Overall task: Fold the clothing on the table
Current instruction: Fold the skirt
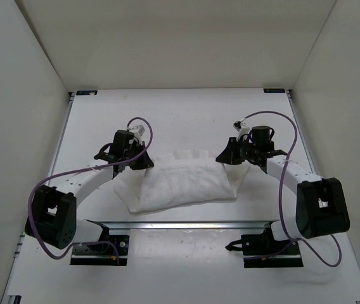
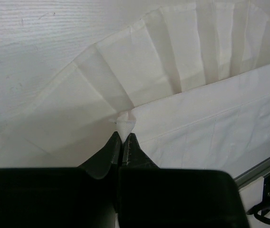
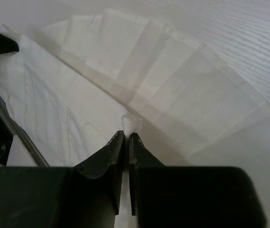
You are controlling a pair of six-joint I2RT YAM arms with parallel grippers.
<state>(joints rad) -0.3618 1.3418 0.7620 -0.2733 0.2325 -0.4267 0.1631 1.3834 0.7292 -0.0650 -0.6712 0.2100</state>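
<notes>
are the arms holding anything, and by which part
The clothing: left gripper pinches a small tuft at its left end, right gripper one at its right end, jaws shut.

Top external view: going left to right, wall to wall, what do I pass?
The left wall → left gripper → clothing, pinched at both far corners → right gripper → right wall.

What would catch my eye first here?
The white clothing lies in the middle of the table, its pleated edge fanning out on the far side. The left gripper and the right gripper are each shut on a small tuft of it, one at either end.
</notes>
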